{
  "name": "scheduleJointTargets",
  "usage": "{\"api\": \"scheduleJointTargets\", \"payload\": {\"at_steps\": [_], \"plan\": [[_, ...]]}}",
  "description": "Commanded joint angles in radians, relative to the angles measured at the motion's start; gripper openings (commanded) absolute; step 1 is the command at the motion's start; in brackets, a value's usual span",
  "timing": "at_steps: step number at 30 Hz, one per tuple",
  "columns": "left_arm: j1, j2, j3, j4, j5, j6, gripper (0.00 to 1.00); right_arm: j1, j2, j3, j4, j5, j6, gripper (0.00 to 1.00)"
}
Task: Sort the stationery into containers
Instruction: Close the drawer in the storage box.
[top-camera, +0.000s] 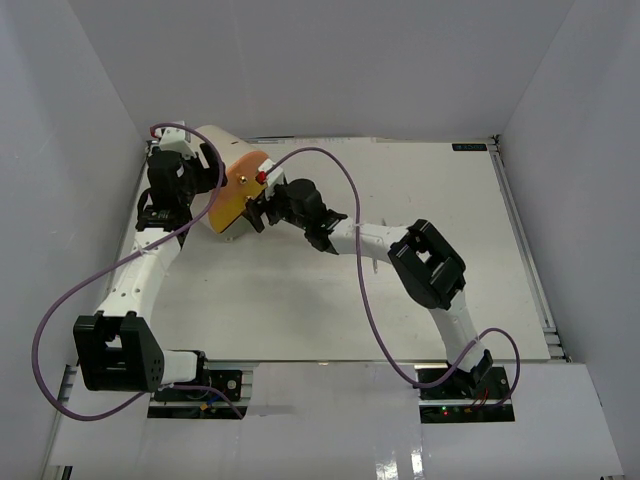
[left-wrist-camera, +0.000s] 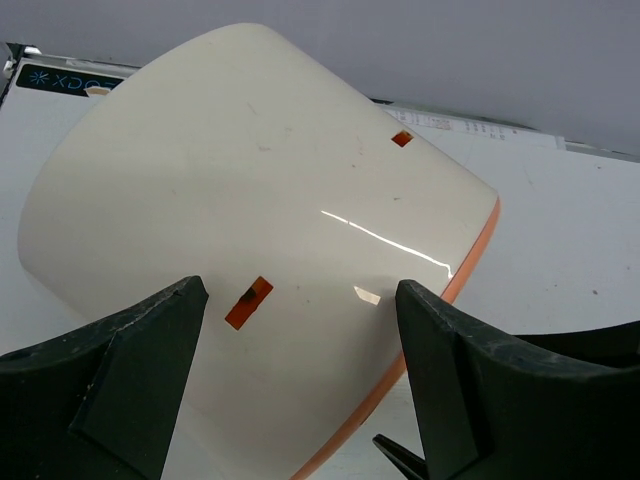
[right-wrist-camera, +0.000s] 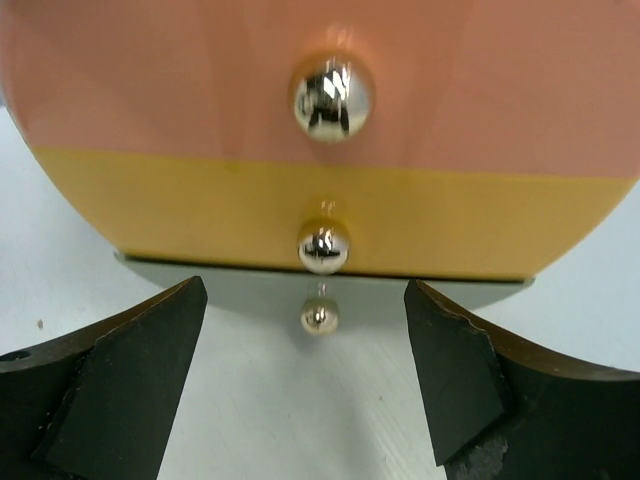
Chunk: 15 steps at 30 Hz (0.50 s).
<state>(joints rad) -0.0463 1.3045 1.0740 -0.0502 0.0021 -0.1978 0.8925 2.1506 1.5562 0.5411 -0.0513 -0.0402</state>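
right wrist alone shows brass knobs (right-wrist-camera: 324, 247) on the organizer (right-wrist-camera: 180, 90), left its cream wall (left-wrist-camera: 250, 180), both jaws wide open, empty.

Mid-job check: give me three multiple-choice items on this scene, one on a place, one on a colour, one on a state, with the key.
1. Where on the table is the organizer?
A. far-left corner
B. far-right corner
C. near middle

2. The lowest band on its face is:
A. green
B. yellow
C. blue

3. The right tool is:
A. shut on a knob
B. shut on a pen
C. open

Key:
1. A: the top view shows it at the far left.
2. A: the right wrist view shows grey-green under yellow.
3. C: its jaws stand wide apart, holding nothing.
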Motion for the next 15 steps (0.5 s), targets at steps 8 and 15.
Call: {"api": "scheduleJointTargets", "payload": {"at_steps": [8,15], "plan": [[0.011,-0.022,-0.022,-0.051,0.067,-0.006,0.86,-0.018,0.005,0.010,-0.009,-0.013,0.033,0.81],[0.013,-0.017,-0.019,-0.050,0.076,-0.008,0.86,-0.029,0.109,0.103,-0.047,-0.035,0.069,0.79]]}}
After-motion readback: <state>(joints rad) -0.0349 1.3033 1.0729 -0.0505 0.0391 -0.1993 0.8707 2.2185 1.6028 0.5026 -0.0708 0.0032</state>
